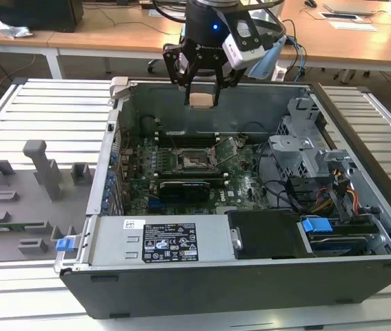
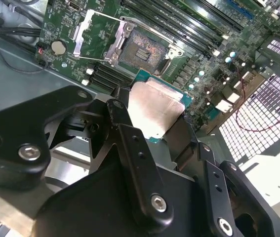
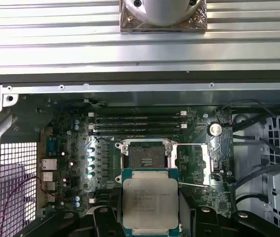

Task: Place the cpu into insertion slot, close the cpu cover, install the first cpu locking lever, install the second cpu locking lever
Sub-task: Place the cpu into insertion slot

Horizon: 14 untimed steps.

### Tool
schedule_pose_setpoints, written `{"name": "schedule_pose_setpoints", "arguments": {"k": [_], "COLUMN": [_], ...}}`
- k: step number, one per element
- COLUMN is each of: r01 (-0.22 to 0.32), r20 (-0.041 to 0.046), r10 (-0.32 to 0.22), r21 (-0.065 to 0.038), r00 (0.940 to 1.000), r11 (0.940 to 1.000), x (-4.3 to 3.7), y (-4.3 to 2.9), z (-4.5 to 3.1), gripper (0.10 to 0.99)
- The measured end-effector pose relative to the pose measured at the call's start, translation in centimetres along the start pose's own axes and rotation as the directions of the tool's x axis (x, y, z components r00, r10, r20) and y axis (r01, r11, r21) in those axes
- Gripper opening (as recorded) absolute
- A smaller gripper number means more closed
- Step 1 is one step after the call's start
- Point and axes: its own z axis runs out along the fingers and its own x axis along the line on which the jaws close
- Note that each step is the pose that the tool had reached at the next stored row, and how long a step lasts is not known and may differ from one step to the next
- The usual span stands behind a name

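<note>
First wrist view: clamping the cpu (image 3: pixel 150 199) flat in the gripper (image 3: pixel 150 210), high over the motherboard, with the uncovered insertion slot (image 3: pixel 148 156) below, edges squared.

Looks like a robotics lab or test workshop. Told by a slatted aluminium bench (image 1: pixel 43 103) carrying an open computer case (image 1: pixel 250 289) with its green motherboard (image 1: pixel 250 189) laid bare, a grey fixture plate (image 1: pixel 16 207) of moulded holders near the bench's edge on the exterior view's left, a robot arm (image 1: pixel 209 24) above the case, and long wooden desks (image 1: pixel 112 38) beyond the bench's far edge.
</note>
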Motion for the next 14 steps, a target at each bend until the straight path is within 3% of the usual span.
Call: {"name": "schedule_pose_setpoints", "arguments": {"k": [11,14], "r01": [0.000,0.000], "r20": [0.0000,0.0002], "r10": [0.000,0.000], "r21": [0.000,0.000], "r00": [1.0000,1.0000], "r11": [1.0000,1.0000], "x": [-0.01,-0.03], "y": [-0.09,-0.14], "z": [1.01,1.60], "gripper": [0.541,0.541]}}
